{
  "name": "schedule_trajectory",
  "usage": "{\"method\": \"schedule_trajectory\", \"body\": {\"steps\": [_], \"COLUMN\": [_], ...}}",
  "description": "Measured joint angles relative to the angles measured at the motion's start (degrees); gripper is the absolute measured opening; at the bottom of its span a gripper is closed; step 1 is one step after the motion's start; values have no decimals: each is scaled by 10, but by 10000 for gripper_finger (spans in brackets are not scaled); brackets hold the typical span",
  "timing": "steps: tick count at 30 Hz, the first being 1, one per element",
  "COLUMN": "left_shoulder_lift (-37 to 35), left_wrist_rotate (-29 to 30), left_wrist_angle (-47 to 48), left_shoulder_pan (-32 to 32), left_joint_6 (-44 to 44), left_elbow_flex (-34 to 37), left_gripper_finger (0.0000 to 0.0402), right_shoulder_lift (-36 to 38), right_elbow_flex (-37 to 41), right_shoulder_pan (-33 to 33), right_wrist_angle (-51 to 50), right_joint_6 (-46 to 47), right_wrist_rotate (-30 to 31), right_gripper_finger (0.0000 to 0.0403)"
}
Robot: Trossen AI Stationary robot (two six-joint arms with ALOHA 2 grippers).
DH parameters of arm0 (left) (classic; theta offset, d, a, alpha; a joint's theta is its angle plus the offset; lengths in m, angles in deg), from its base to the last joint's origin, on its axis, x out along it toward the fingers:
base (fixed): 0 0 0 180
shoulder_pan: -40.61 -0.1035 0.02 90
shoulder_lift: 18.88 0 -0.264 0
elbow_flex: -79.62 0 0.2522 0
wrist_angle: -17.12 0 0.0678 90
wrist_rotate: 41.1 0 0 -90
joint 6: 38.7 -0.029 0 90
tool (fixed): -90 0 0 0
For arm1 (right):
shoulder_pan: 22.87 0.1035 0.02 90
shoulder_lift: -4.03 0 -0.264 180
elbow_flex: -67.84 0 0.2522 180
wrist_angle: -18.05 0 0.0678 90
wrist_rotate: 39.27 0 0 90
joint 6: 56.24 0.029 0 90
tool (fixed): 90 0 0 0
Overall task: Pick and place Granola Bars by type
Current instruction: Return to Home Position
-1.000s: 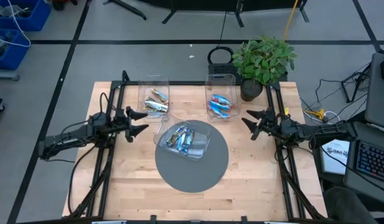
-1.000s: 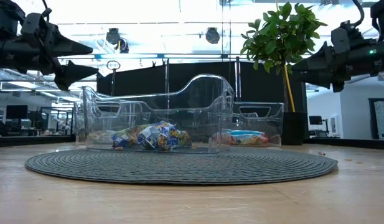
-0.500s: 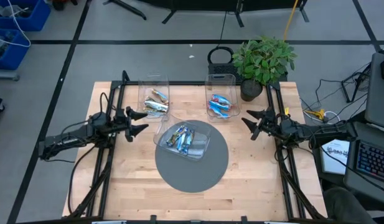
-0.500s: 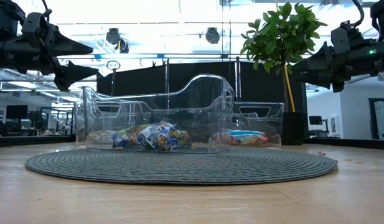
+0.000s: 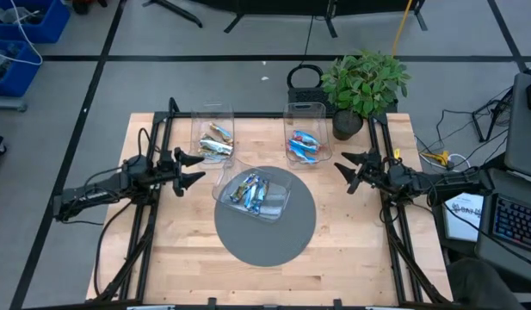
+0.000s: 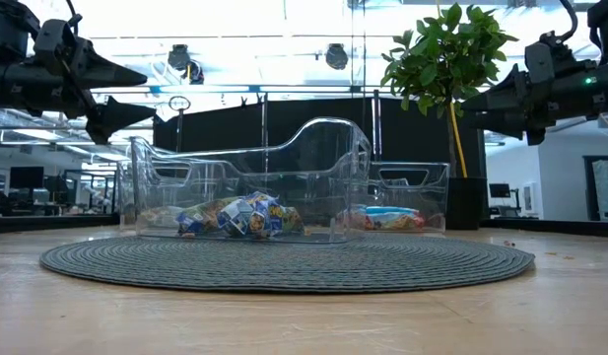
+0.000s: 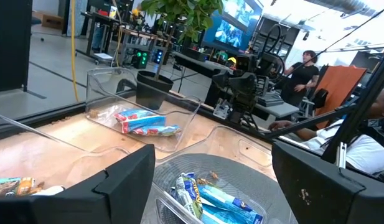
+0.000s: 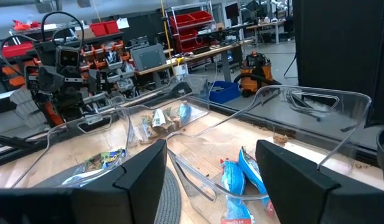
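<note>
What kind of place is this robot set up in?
Probably a robotics lab or workshop: shelves of red bins and lit monitors stand beyond the wooden table, where the left gripper and right gripper wait open.

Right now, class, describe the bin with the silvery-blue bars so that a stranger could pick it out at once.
Find the wooden table, then the round grey mat near its middle. A clear bin holding silvery-blue bars stands on the mat's far half. The back-left bin and back-right bin sit on bare wood; only this one rests on the mat.
</note>
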Motion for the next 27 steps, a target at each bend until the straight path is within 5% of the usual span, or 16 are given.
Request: {"method": "schedule_trajectory", "body": {"steps": [27], "left_shoulder_lift": [0], "left_wrist_rotate": [0], "left_wrist_angle": [-1], "left_shoulder_pan": [0], "left_joint_6": [0], "left_elbow_flex": [0], "left_gripper_finger": [321], "right_shoulder_lift": [0], "right_elbow_flex": [0], "right_shoulder_pan": [0], "right_wrist_angle": [3], "right_joint_6": [0], "right_wrist_rotate": [0], "right_gripper_finger": [238]}}
